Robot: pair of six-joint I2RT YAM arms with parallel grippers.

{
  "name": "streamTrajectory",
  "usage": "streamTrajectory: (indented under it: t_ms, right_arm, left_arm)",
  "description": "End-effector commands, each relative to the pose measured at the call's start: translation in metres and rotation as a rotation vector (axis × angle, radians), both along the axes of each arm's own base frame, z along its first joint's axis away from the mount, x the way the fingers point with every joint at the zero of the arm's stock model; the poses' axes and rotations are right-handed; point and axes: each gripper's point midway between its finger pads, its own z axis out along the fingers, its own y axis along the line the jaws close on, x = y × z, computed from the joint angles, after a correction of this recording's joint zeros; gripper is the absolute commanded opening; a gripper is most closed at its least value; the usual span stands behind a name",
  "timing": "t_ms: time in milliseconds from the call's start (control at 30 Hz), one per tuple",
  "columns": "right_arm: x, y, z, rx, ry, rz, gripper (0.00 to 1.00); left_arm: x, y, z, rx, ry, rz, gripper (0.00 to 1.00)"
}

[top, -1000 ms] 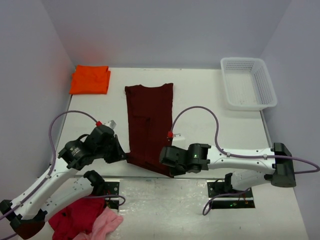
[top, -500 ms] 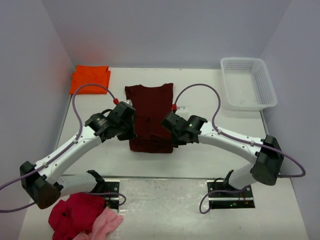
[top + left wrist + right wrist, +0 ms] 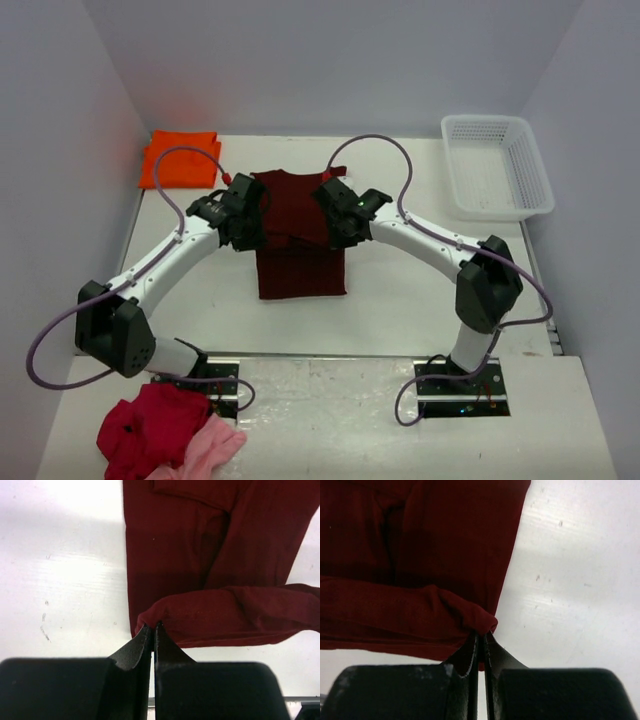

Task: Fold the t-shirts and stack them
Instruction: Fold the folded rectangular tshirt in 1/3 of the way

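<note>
Red garment [image 3: 150,428]: a crumpled heap, much nearer than the maroon t-shirt [image 3: 300,272] and off to its left, just past the near edge of the table [image 3: 430,290].
Pink garment: [image 3: 212,447] a small soft heap touching the right side of the red garment, also much nearer than the maroon t-shirt.
Table: white and flat, with the maroon t-shirt lying on its middle.
Maroon t-shirt: spread flat as a long strip running from near to far. One end is lifted and bent back over the rest, so a second layer hangs above the flat part. The fold is at the near end.
Left gripper [image 3: 152,626]: clenched tight on the left corner of the lifted end of the maroon t-shirt. The cloth bunches up right at the tips, above the shirt's left side.
Right gripper [image 3: 482,634]: clenched tight on the right corner of the same lifted end, above the shirt's right side. The cloth puckers at its tips.
Orange t-shirt [image 3: 180,160]: a bright folded square, farther than the maroon t-shirt's left side and not touching it.
Basket [image 3: 487,118]: white plastic with holes, far off to the right of the maroon t-shirt, well apart from it.
</note>
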Motion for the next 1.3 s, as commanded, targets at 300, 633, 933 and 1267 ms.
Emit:
streamTrajectory:
  t_ms: [300, 633, 933, 1267]
  right_arm:
    - [0.047, 0.009, -0.012, -0.004, 0.046, 0.090, 0.00]
    - [0.078, 0.009, -0.039, 0.008, 0.103, 0.116, 0.00]
    - [0.110, 0.012, -0.041, -0.003, 0.048, 0.153, 0.29]
    - [0.140, -0.019, 0.046, -0.039, -0.117, 0.069, 0.65]
  left_arm:
    - [0.072, -0.014, -0.024, 0.046, -0.007, -0.020, 0.00]
    - [0.102, -0.008, -0.043, 0.074, 0.015, 0.015, 0.00]
    - [0.123, -0.002, -0.056, 0.066, 0.026, 0.079, 0.23]
    - [0.127, 0.035, 0.026, 0.205, -0.234, 0.231, 0.60]
